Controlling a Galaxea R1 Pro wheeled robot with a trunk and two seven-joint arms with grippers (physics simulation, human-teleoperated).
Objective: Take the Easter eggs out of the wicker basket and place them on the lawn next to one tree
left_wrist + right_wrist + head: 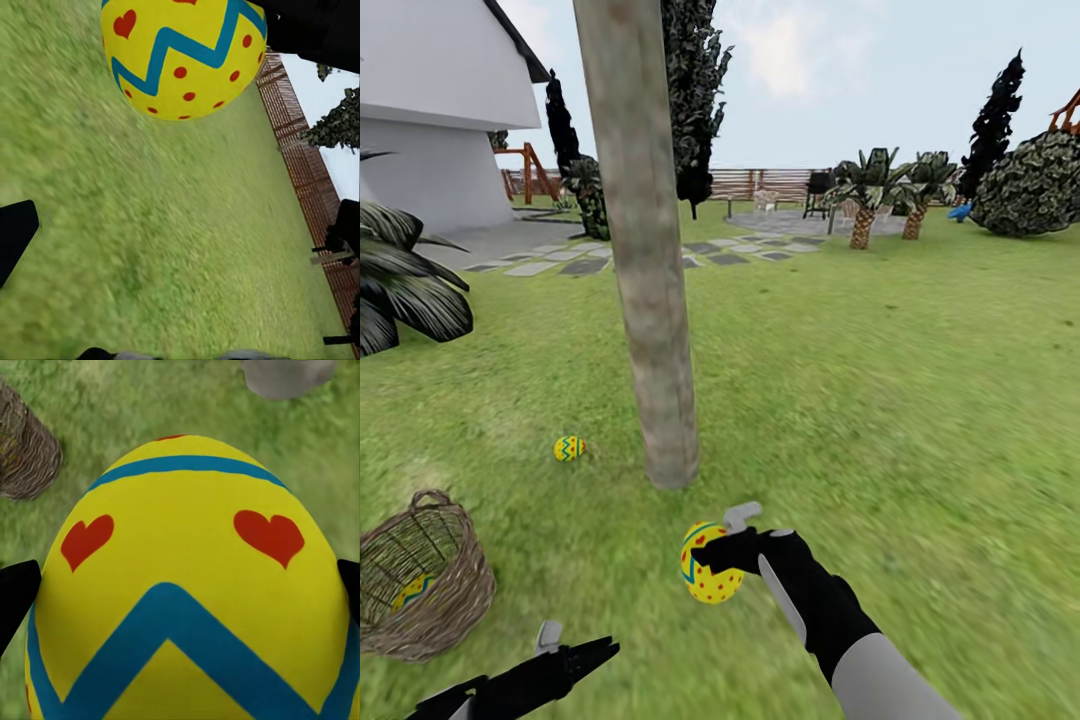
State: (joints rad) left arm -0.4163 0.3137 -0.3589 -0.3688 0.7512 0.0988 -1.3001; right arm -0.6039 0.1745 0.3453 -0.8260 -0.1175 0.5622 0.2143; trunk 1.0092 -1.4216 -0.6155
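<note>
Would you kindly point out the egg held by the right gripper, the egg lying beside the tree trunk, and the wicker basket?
held egg (710,576), head view, on its dotted yellow lower half.
egg on the lawn (568,448), head view, on its middle.
wicker basket (460,590), head view, on its outer woven wall.

A large yellow egg painted with blue zigzag bands and red hearts (184,585) sat held between the two dark fingertips (15,596) of the right claw (180,600), one tip showing at each side of the shell. Beyond the egg lay mottled green lawn (150,405). A round basket of woven brown twigs (26,454) rested on the grass off to one side, and the grey-beige base of a tree trunk (289,376) stood at the far edge.
</note>
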